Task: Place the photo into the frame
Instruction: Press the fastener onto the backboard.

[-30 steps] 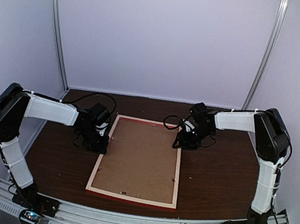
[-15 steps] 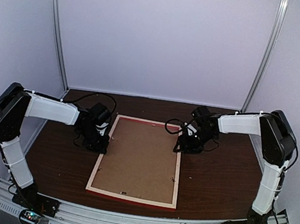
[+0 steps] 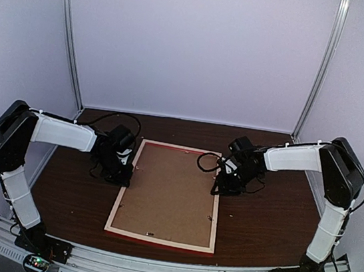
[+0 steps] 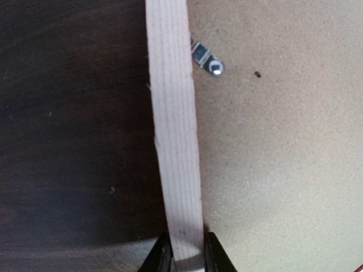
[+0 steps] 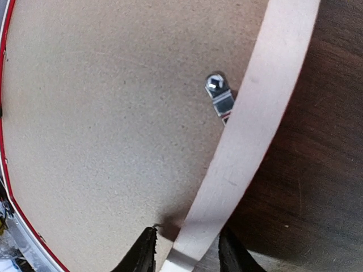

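no text, label, brand or number can be read in any view. the pale wood rail of the frame (image 4: 173, 141), the brown backing board (image 4: 272, 147) and the metal clip (image 5: 220, 97) look unmarked.

The pale wood frame (image 4: 173, 141) runs up the middle. The gripper (image 4: 186, 256) pinches it at the bottom. A brown board (image 4: 283, 158) with a little metal clip (image 4: 207, 61) lies on its right, the dark table (image 4: 68, 141) on its left.
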